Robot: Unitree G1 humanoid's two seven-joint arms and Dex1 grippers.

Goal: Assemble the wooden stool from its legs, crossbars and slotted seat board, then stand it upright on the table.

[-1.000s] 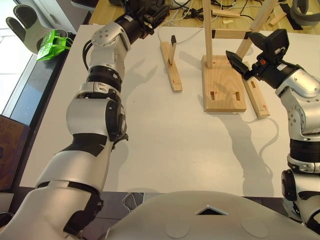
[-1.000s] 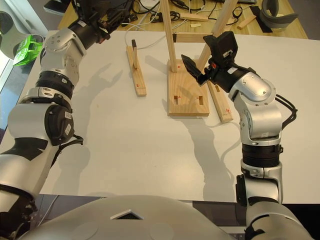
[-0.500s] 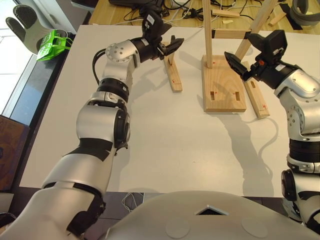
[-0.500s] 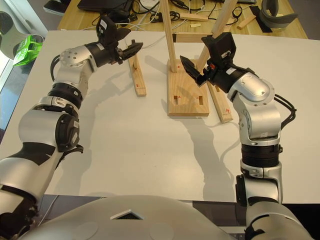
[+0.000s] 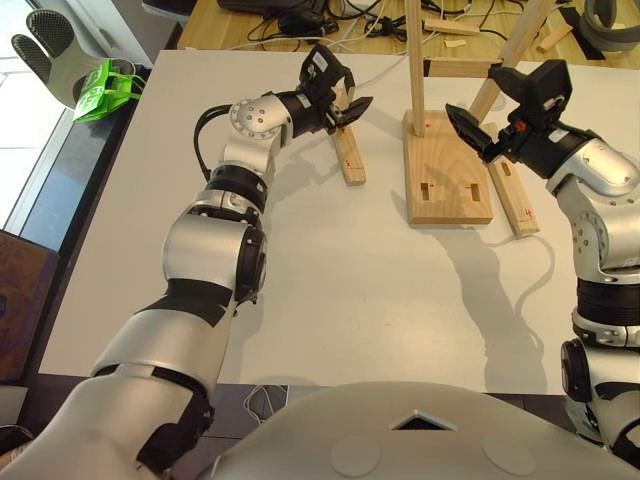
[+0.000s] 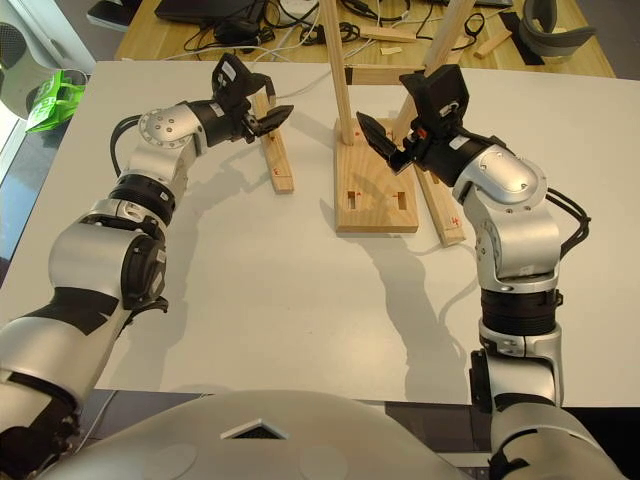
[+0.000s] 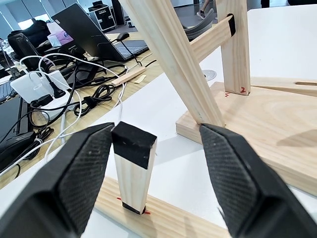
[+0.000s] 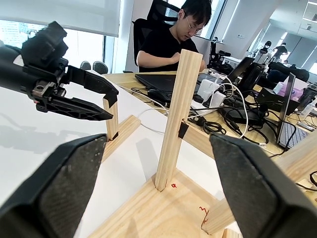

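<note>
The slotted seat board (image 5: 450,170) lies flat at the back of the white table. One leg (image 5: 414,60) stands upright in it and a second leg (image 5: 515,55) leans, with a crossbar (image 5: 458,68) joining them. A loose leg (image 5: 345,155) lies left of the board with a short black-tipped peg (image 7: 132,173) standing in it. My left gripper (image 5: 345,105) is open, its fingers on either side of that peg. My right gripper (image 5: 492,108) hangs open over the board's right side, facing the upright leg (image 8: 173,124). Another loose leg (image 5: 515,200) lies along the board's right edge.
A wooden desk (image 5: 230,25) with laptops, cables and spare wood pieces runs behind the table. A green bag (image 5: 105,85) sits off the table's left edge. A white cable (image 5: 548,265) trails over the table's back edge near my left gripper. The table's near half is bare.
My left arm has swung in from the far back left to the loose leg, and its open fingers now flank the black-tipped peg. The right gripper has barely shifted.
</note>
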